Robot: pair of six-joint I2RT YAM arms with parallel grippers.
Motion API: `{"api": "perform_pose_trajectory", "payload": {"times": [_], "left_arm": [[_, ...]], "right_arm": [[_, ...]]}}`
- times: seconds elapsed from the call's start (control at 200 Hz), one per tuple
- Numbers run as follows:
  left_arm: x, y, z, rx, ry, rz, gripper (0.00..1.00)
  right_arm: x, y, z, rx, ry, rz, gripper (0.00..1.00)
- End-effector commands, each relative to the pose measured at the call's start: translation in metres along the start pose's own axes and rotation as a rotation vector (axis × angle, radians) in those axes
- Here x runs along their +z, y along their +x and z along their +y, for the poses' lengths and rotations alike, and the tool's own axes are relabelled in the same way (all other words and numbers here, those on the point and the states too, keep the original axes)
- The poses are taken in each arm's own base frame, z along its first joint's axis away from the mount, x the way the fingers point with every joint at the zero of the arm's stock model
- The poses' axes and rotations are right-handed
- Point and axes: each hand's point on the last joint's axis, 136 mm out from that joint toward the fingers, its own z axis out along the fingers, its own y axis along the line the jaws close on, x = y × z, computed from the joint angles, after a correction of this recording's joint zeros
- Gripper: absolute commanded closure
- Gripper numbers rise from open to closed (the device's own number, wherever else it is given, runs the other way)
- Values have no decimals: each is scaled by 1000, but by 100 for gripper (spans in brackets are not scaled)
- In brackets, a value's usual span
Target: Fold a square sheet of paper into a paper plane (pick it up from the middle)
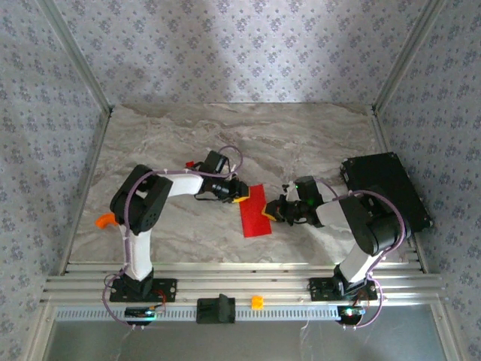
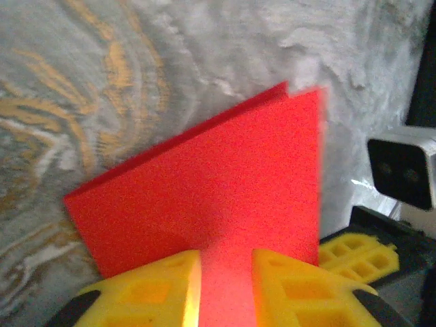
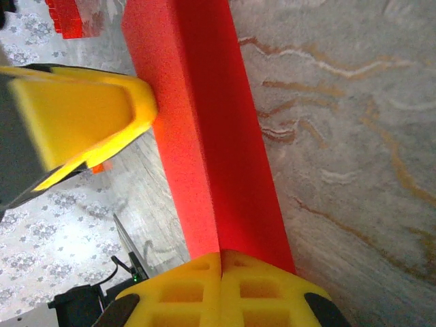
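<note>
**Folded sheet between the two arms.** The square sheet of paper (image 1: 254, 211), doubled into a narrow red rectangle, sits mid-way across the table (image 1: 301, 135) between the two grippers. In the left wrist view its two layers part slightly along the far edge.

The right gripper (image 3: 221, 262) is on the sheet's right-hand edge, its yellow fingers (image 3: 184, 289) pressed flat together with the paper pinched between them. The left gripper (image 2: 226, 266) straddles the opposite side. Its fingers (image 2: 150, 289) stand a little apart, and the paper passes through the gap unclamped.

Treat the sheet as light, limp and easily creased. It will probably sag or spring open if you pinch it at a corner, and a hard squeeze off the fold would likely leave a stray crease. Take hold on the doubled edge near its middle, close to the fold, with one pinch on while you reposition the other.
</note>
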Motion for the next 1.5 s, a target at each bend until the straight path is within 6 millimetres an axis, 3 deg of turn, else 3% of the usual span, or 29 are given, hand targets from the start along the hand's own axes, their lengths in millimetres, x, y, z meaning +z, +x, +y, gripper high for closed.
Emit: {"api": "perform_pose_trajectory", "payload": {"times": [0.0, 0.1, 0.175, 0.49, 0.66, 0.92, 1.294, 1.494], "left_arm": [[-30, -11, -43, 104, 46, -78, 56], [-46, -11, -57, 164, 46, -123, 43], [-54, -7, -63, 215, 29, -152, 39], [-67, 13, -52, 304, -32, -249, 39], [-74, 26, -62, 429, -3, -290, 41], [-74, 33, -63, 443, 3, -248, 45], [-65, 44, -60, 455, -16, -215, 46], [-53, 65, -67, 624, -116, -165, 40]], "right_arm": [[-5, -9, 4, -4, 7, -51, 96], [-10, -17, 4, -4, 35, -107, 96], [-12, -22, 4, 0, 47, -143, 96], [-11, -15, 3, 1, 29, -98, 87], [-8, -17, 11, -30, 10, -73, 84], [-10, -20, 7, -30, 22, -52, 84], [-8, -22, 15, -34, -13, -34, 94], [-9, -23, 12, -24, -3, -41, 95]]}}
